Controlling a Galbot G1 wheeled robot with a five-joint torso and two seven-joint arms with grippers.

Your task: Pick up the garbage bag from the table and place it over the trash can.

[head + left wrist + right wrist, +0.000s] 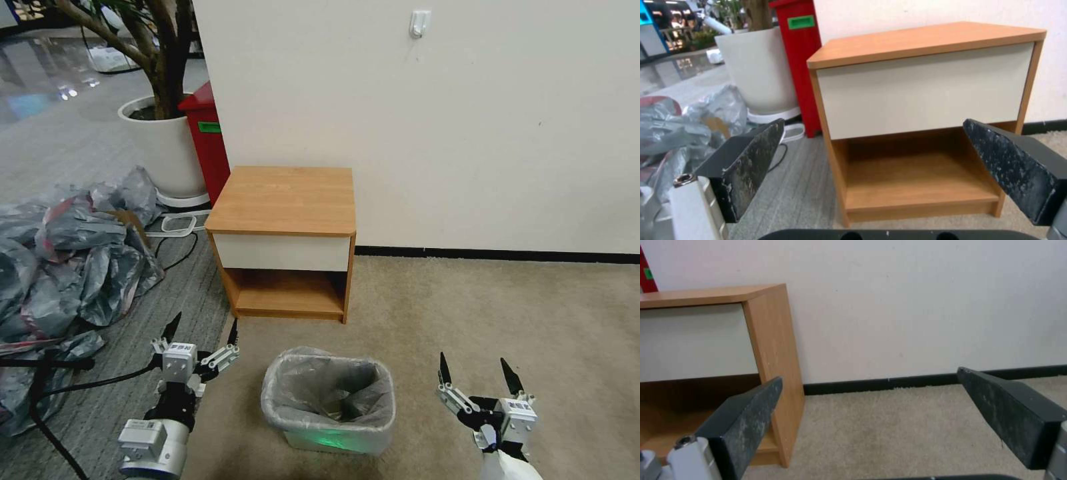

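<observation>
The garbage bag (313,380), thin crinkled silvery-grey plastic, lines the trash can (333,442), and its edge is folded over the rim. The cream bin stands on the carpet in front of the table (287,200), a small wooden cabinet whose top is bare. My left gripper (205,321) hangs open to the left of the bin, holding nothing. My right gripper (473,363) hangs open to the bin's right, also holding nothing. In the left wrist view the left gripper (873,123) faces the table (925,40). The right gripper (869,375) faces the wall beside the table (773,340).
A big heap of grey bags (67,267) covers the floor at the left, with black cables (40,400) running by my left arm. A white plant pot (167,147) and a tall red bin (210,133) stand behind the cabinet. Open carpet lies to the right.
</observation>
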